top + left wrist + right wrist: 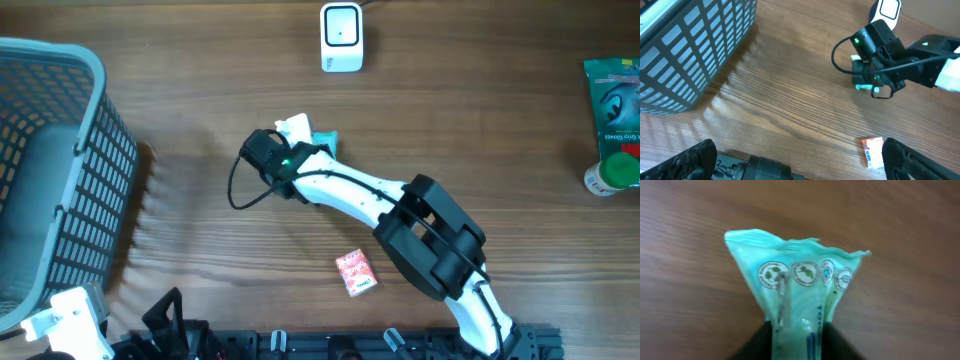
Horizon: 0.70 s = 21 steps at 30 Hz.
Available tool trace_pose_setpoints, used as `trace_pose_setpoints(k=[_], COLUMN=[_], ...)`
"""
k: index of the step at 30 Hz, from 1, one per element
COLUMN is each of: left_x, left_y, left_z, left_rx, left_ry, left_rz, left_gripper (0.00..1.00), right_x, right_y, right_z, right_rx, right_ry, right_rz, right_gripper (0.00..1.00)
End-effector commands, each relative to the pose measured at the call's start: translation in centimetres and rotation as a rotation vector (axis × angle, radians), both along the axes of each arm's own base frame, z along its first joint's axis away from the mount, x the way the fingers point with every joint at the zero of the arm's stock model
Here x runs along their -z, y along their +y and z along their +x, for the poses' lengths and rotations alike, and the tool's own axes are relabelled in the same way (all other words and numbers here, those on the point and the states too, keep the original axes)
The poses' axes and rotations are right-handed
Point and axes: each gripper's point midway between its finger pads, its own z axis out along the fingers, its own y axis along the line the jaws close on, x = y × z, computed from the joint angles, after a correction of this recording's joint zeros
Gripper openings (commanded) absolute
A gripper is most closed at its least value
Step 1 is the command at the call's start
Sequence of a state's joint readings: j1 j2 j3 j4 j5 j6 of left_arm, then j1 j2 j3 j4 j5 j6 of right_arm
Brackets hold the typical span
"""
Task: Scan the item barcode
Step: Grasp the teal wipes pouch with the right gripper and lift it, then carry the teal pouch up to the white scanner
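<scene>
Counter [200,60]: brown wood-grain surface, matt. In the overhead view the grain runs from 9 o'clock to 3 o'clock.

Teal packet [800,285]: thin glossy plastic film, crinkled. The top seam is wavy and flares wider than the pinched lower part. A row of four small round printed emblems sits just under the seam. In the overhead view the packet is near the counter's middle, at 6 o'clock from the scanner and well apart from it. Whether it touches the wood cannot be told.

Right claw [796,346]: clenched on the teal packet. Two dark fingers press the film from either side at its lower end, so that it puckers.

Right arm [350,195]: smooth white shells with blocky black joints, extending from 5 o'clock toward the middle. A thin black cable loops beside the wrist.

Scanner [340,38]: white rounded-rectangle housing of smooth plastic with a darker square window, standing at the 12 o'clock edge.

Left claw [800,160]: released, with two black, rough-looking fingers spread wide at the lower corners of its wrist view. It hovers at 7 o'clock, well above the counter.

Basket [90,120]: rigid grey plastic with lattice walls of rectangular openings and a rounded rim, at 9 o'clock.

Red sachet [355,272]: small, flat and rectangular, printed in red and white. It lies at 5 o'clock from the teal packet, near the right arm.

Green bag [612,95]: glossy printed pouch at the 3 o'clock edge, partly cut off.

Round container [605,180]: white body with a green top, at the bag's 6 o'clock end. Its details are too small to tell.
</scene>
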State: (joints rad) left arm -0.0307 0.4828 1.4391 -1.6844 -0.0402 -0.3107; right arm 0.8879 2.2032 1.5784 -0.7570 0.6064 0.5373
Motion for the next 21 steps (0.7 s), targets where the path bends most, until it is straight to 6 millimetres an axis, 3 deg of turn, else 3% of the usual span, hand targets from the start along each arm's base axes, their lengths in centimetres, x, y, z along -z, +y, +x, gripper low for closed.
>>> trace_pose_setpoints(k=[1, 3, 5, 6, 8, 11, 12, 14, 17, 21], left_x=[0.0, 0.0, 0.0, 0.0, 0.0, 0.0, 0.0, 0.0, 0.0, 0.0], left_y=[0.2, 0.2, 0.2, 0.2, 0.2, 0.2, 0.2, 0.2, 0.2, 0.2], left_z=[-0.1, -0.1, -0.1, -0.1, -0.1, -0.1, -0.1, -0.1, -0.1, -0.1], left_rx=[0.001, 0.001, 0.001, 0.001, 0.001, 0.001, 0.001, 0.001, 0.001, 0.001], left_ry=[-0.006, -0.006, -0.006, -0.006, -0.006, -0.006, -0.006, -0.006, -0.006, -0.006], left_rz=[0.018, 0.018, 0.018, 0.018, 0.018, 0.018, 0.018, 0.018, 0.018, 0.018], left_gripper=[1.00, 1.00, 1.00, 1.00, 1.00, 1.00, 1.00, 1.00, 1.00, 1.00], right_x=[-2.9, -6.5, -9.8, -12.3, -14.9, -17.3, -17.9, -19.8, -20.5, -19.1], right_y=[1.7, 3.2, 4.7, 4.9, 3.6, -0.8, -1.5, -1.2, -0.9, -1.4], right_z=[-0.3, -1.8, -5.0, -6.9, -8.0, -9.5, -10.1, -9.4, -9.2, -9.5], right_rx=[0.049, 0.027, 0.008, -0.054, -0.055, 0.295, 0.431, 0.552, 0.544, 0.553], right_ry=[0.066, 0.216, 0.523, 0.764, 0.957, 1.207, 1.276, 1.356, 1.379, 1.338], right_rz=[0.125, 0.300, 0.611, 0.829, 1.016, 1.111, 1.113, 1.226, 1.270, 1.191], right_gripper=[0.05, 0.04, 0.04, 0.04, 0.04, 0.04, 0.04, 0.04, 0.04, 0.04])
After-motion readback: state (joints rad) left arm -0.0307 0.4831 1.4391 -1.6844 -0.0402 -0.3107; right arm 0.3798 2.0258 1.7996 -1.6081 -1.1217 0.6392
